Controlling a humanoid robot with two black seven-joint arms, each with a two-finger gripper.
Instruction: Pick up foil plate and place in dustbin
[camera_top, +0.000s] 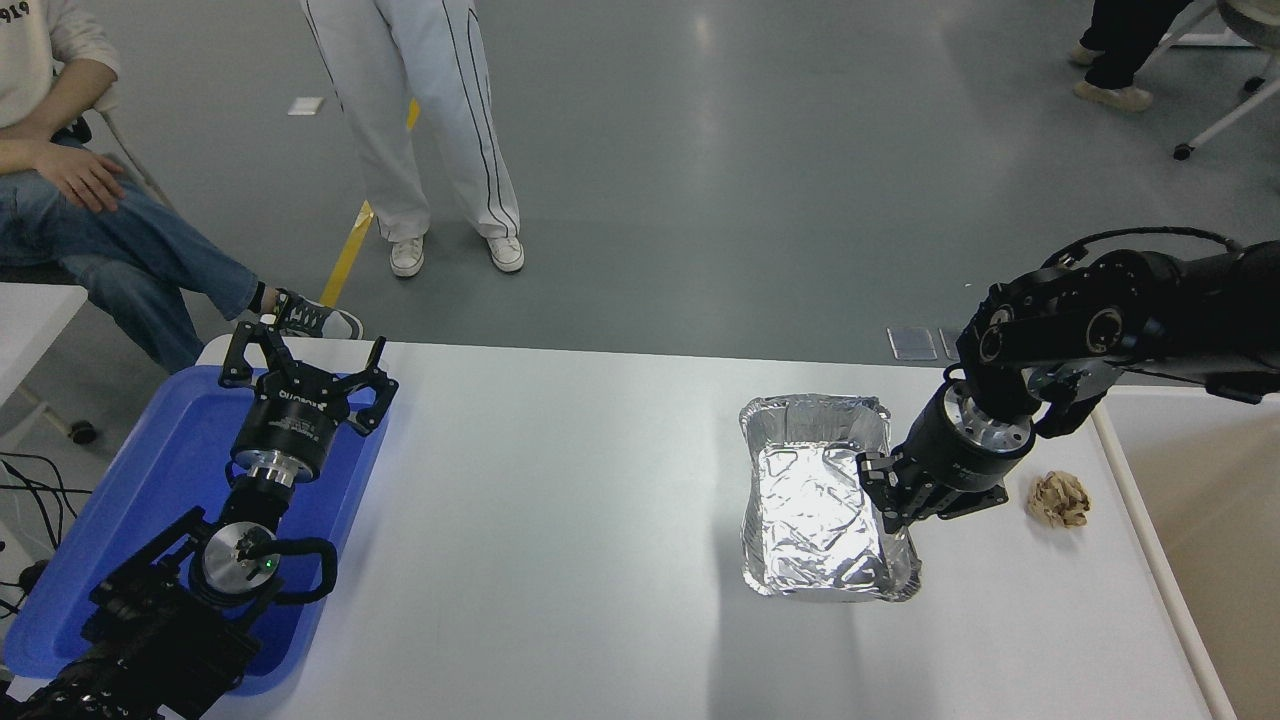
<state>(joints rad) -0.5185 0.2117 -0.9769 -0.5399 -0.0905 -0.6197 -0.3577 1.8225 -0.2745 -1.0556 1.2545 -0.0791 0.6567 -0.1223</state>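
The foil plate, a shiny silver tray with crinkled sides, hangs a little above the white table right of centre and casts a shadow below it. My right gripper comes in from the right edge and is shut on the plate's right rim. The dustbin shows only as a cream rim and tan interior at the picture's right edge, just right of the table. My left gripper is parked open over the blue tray at the lower left.
A small crumpled tan paper ball lies on the table between the plate and the bin. A flat blue tray sits at the table's left end. One person sits at the far left and another stands beyond the table.
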